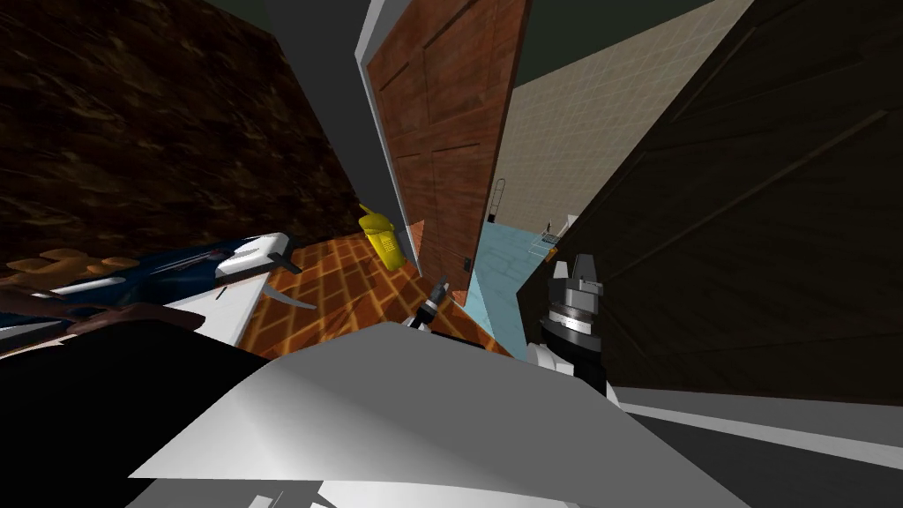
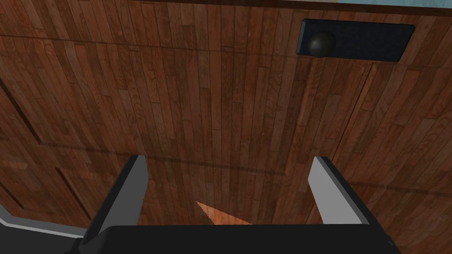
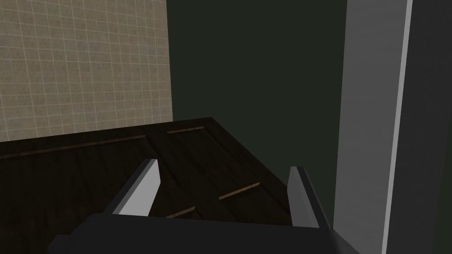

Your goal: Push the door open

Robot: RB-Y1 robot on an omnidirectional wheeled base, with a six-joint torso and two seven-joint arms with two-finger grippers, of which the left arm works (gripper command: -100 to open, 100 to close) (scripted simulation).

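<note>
No text, label, brand, number or sign can be read: none is seen on the door [image 2: 220, 110], its dark plate [image 2: 366, 39] or the tiled wall [image 3: 79, 61], and the dark print on the yellow object [image 1: 384, 236] is too small to read.

Left end effector [image 2: 229, 158] spread wide; right end effector [image 3: 224, 164] spread wide too

You had dim, flat light throughout. In the head view the brown door [image 1: 441, 132], the orange floor [image 1: 353, 291] and the tiled wall [image 1: 600, 115] were lit best, while the dark panel [image 1: 758, 247] on the right was nearly black. The wide lens splayed the walls toward the corners. In the left wrist view the door's planks were evenly lit and bowed toward the edges, and the dark knob [image 2: 321, 44] carried a faint sheen.
</note>
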